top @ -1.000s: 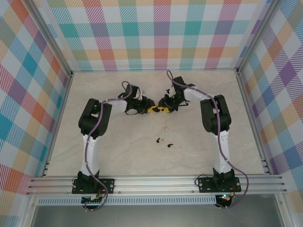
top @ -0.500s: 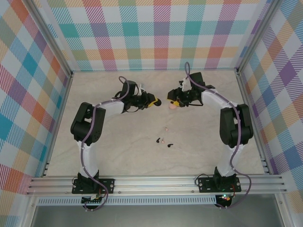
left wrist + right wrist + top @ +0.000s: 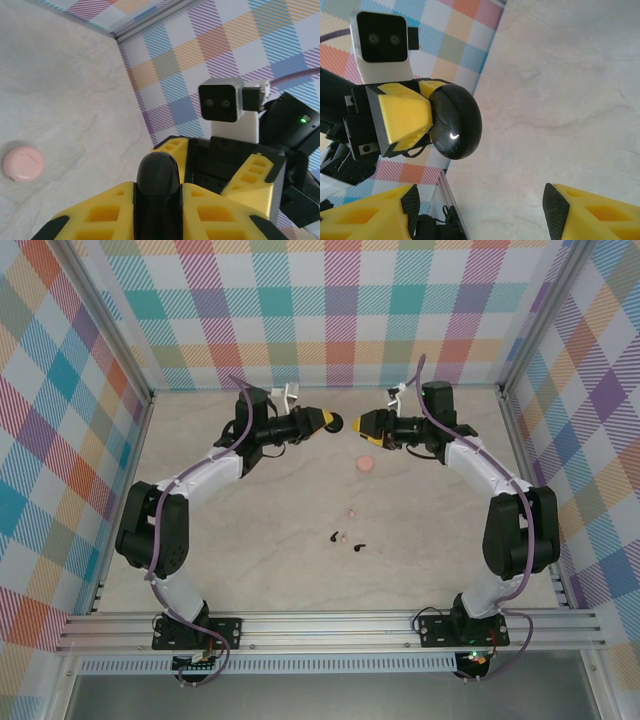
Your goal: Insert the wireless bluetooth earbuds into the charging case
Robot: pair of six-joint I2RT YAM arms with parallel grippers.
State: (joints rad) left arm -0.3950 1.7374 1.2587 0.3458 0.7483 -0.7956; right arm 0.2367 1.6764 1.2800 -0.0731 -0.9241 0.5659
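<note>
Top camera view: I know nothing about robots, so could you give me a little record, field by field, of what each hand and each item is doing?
left hand: shut on the round black puck
right hand: open, holding nothing, facing the left hand
round pink puck: lying on the table, touching neither hand
black earbuds: two, loose on the table, nearer the arm bases
pink earbuds: two, loose on the table by the black ones
earbuds put away: none yet
</note>
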